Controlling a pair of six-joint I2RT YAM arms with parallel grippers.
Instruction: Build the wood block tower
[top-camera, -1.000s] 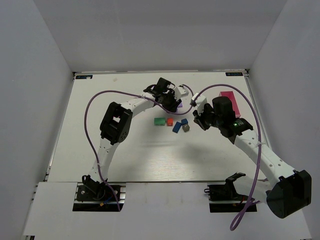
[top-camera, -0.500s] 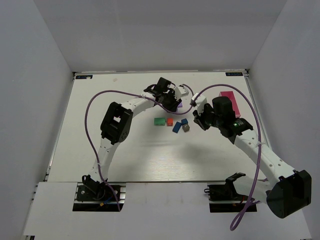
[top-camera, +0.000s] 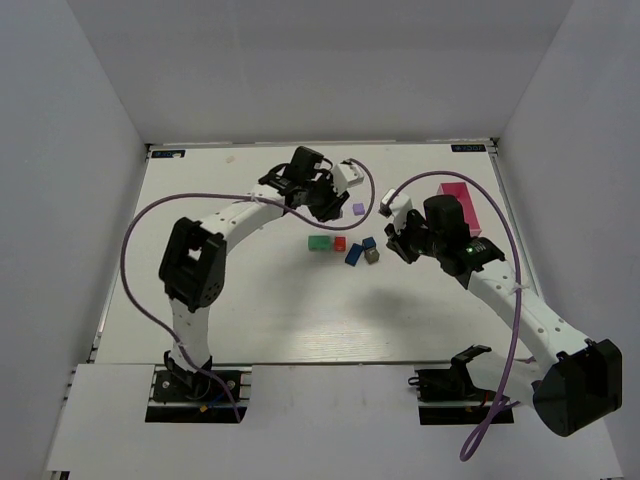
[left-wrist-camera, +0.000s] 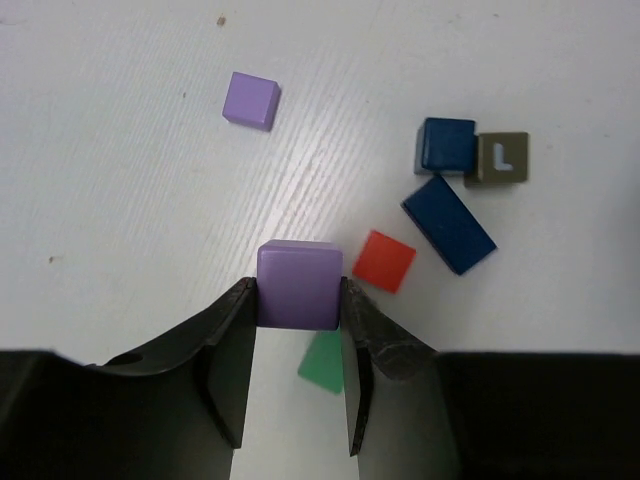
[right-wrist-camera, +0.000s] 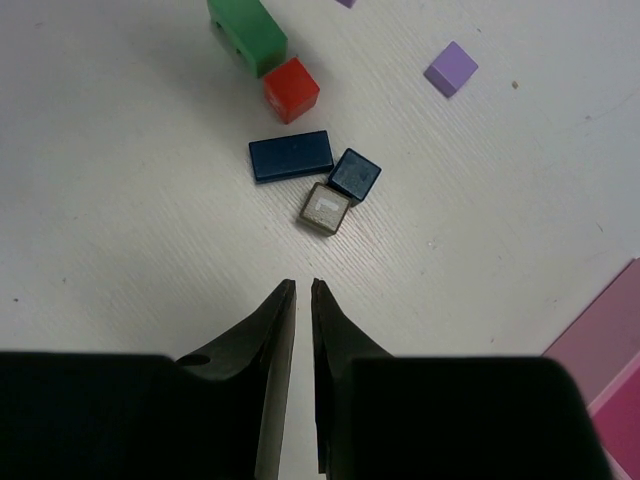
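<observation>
Blocks (top-camera: 319, 243) on white tabletop (top-camera: 250, 310), grey walls (top-camera: 320, 70)

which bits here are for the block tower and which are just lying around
For the job: held lilac cube, loose lilac cube, green block, red cube, blue brick, blue cube, grey cube.
Lying about: pink box.

My top camera high and far behind, looking down over the whole table (top-camera: 250, 320), both wrist cameras close, facing down, all sharing the blue brick (left-wrist-camera: 449, 224), red cube (left-wrist-camera: 384, 261), grey cube (left-wrist-camera: 503, 158).
</observation>
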